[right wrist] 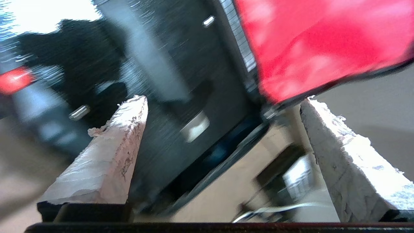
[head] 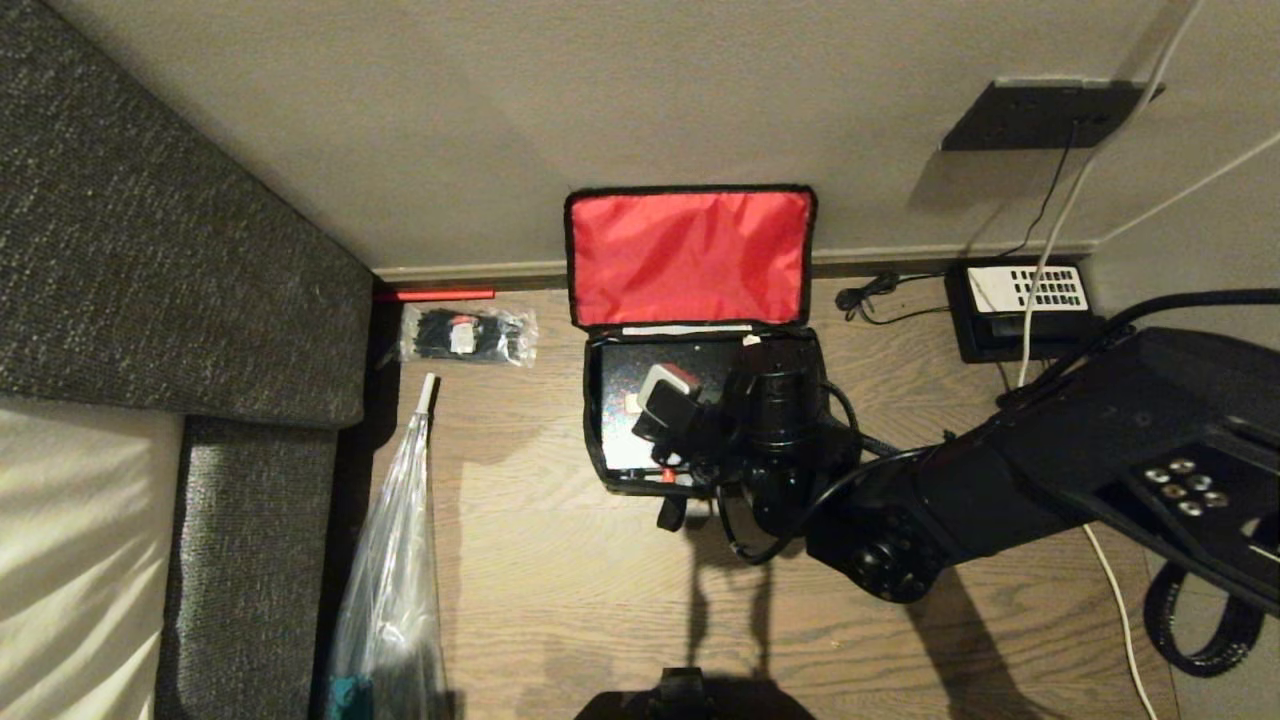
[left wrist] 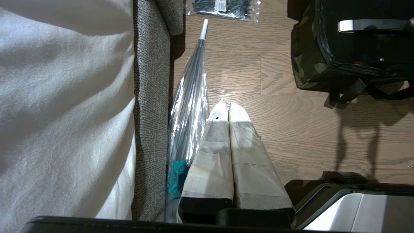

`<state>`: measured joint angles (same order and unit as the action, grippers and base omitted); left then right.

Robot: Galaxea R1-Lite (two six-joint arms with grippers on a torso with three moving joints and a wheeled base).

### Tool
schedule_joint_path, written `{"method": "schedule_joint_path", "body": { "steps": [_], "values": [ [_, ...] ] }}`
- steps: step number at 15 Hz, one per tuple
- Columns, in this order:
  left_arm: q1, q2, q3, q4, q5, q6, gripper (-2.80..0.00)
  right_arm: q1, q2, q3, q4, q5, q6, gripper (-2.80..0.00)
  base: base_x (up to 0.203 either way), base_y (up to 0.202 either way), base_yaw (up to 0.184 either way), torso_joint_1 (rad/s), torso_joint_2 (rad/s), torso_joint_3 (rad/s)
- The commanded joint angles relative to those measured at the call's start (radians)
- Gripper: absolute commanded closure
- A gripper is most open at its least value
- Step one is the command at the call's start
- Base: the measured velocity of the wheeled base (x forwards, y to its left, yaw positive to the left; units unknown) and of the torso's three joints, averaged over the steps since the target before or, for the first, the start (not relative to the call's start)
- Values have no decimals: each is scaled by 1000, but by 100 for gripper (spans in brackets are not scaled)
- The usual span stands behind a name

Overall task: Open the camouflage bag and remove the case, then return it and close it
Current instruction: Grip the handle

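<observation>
The camouflage bag (head: 700, 400) stands on the wooden floor (head: 560, 560) against the wall, and its lid (head: 690, 255) is thrown back, so the red lining faces up. The opening step is therefore done. The case (left wrist: 368, 38) lies inside the bag, flat, with its strap handle (left wrist: 375, 25) on top between pale end tabs.

The right hand (right wrist: 223, 106) hovers over the open bag with its fingers (right wrist: 110, 152) spread wide, and it holds nothing. From the pictures alone I cannot tell whether the case is not yet lifted out or is already put back. If it is not yet removed, then the removing, the returning and the closing all remain. If it is already returned, only closing the lid is left.

The left hand (left wrist: 229, 106) is parked low beside the sofa (left wrist: 152, 97), its fingers pressed together and empty, near a folded clear umbrella (left wrist: 190, 97).
</observation>
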<state>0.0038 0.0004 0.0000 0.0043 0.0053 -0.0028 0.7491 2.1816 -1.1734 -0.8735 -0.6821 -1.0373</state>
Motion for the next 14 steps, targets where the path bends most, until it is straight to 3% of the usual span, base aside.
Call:
{"method": "schedule_joint_path", "body": {
  "steps": [1,4,6,10,14],
  "values": [
    [1,-2,3,0,1,0,0,-4,100,-9,-153,-2,-101,-280,0,0,0,0,0,0],
    [1,-2,3,0,1,0,0,-21,152,-9,-314,-1,-282,-280,0,0,0,0,0,0],
    [1,-2,3,0,1,0,0,-40,156,-3,-332,-10,-372,-280,0,0,0,0,0,0],
    [1,-2,3,0,1,0,0,-43,172,-34,-299,-105,-398,-280,0,0,0,0,0,0],
    [1,-2,3,0,1,0,0,-40,165,-52,-266,-116,-390,-280,0,0,0,0,0,0]
  ]
}}
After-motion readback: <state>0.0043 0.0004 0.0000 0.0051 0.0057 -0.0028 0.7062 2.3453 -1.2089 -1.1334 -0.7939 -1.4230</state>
